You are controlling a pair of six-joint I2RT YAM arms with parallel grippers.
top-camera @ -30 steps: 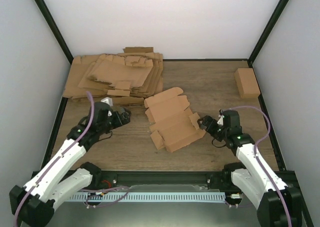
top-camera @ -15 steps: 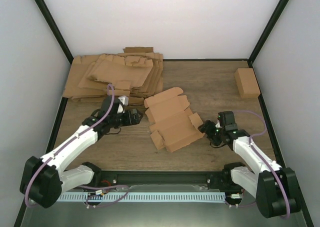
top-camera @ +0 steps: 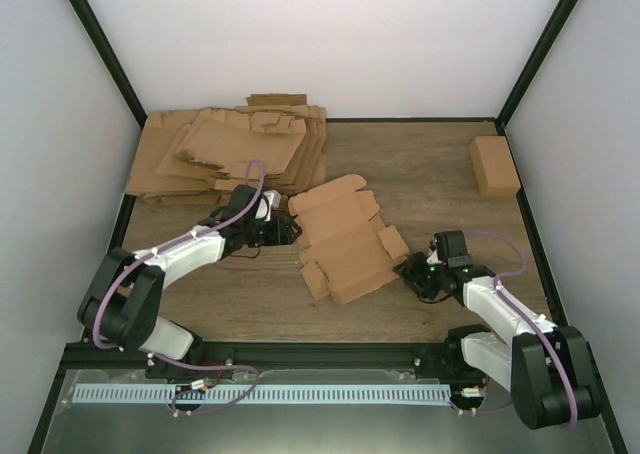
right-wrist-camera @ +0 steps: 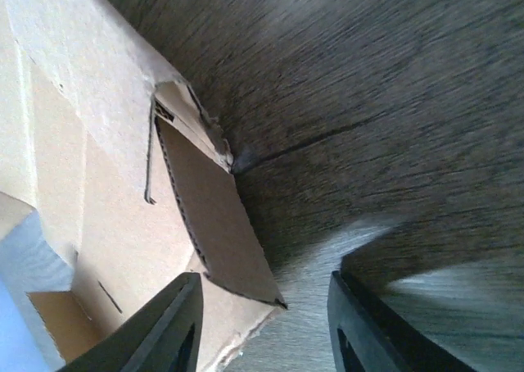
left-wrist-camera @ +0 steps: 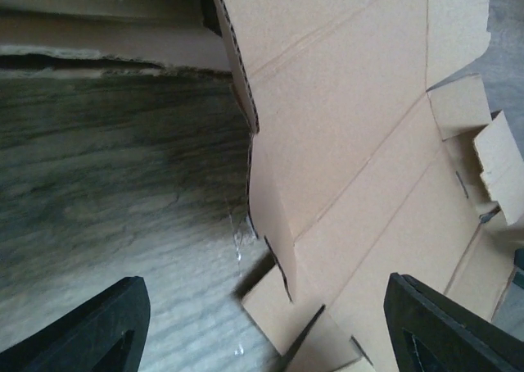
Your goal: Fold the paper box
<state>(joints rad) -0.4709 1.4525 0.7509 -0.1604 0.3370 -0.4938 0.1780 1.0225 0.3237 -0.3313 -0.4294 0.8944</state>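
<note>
Presently we find the paper box lying unfolded, a creased sheet flat on the wooden table, about mid-table and slightly right of centre (its flaps and tabs are plainly visible). The left gripper sits low at the sheet's left edge, its fingers spread wide with nothing between them; we cannot tell whether it touches the cardboard. The right gripper sits just beside the sheet's near right corner, its fingers likewise parted and holding nothing. We note a heap of flat cardboard sheets at the far left, just beyond the left gripper. A small closed carton lies at the far right, well apart from the sheet.
</note>
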